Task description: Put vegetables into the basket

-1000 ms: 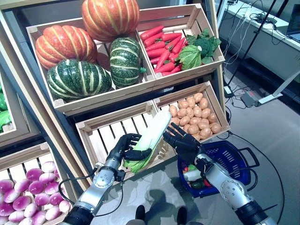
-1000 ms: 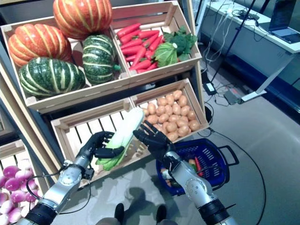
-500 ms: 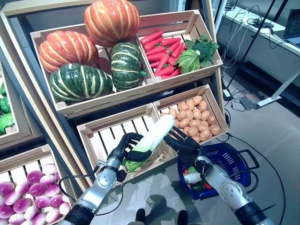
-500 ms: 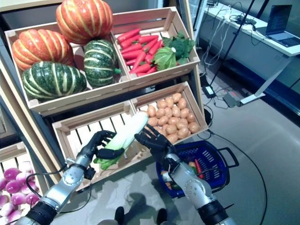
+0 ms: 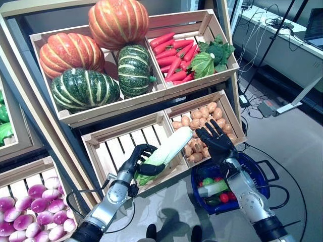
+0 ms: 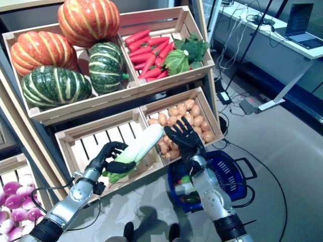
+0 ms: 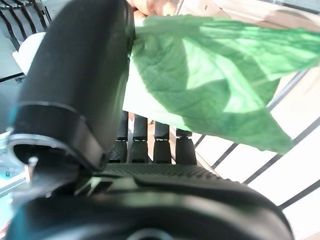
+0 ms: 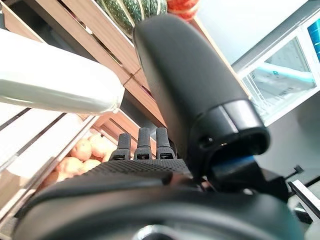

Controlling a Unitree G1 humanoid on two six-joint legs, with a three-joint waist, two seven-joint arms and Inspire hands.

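The left hand (image 5: 135, 160) sits low in the centre of the frame, its fingers and thumb curled round the leafy green end of a long pale cabbage (image 5: 164, 154); the left wrist view shows the green leaves against its palm. The cabbage slants up toward the right, its white end over the edge of the slatted wooden crate (image 5: 108, 146).

The right hand (image 5: 214, 138) is right of centre with fingers spread wide and straight, holding nothing. 0.5 s ago it was lower, with its fingertips at the cabbage's white end; now it has lifted off and stands in front of the potatoes (image 5: 202, 126), just beside the cabbage tip but apart from it. The cabbage has hardly moved.

Below the right hand, on the grey floor (image 5: 298, 146), stands the blue basket (image 5: 260, 174) with its black handle; inside lie a white vegetable and small red and green pieces.

Farther up, the potatoes fill their crate at centre right. Above it, a crate holds carrots (image 5: 174, 53) and leafy greens (image 5: 212, 53). In the upper left, 2 orange pumpkins (image 5: 118, 20) and 2 green striped squashes (image 5: 83, 88) fill another crate. Purple-and-white turnips (image 5: 30, 206) lie at lower left. In the upper right a white tabletop (image 5: 282, 33) carries cables.
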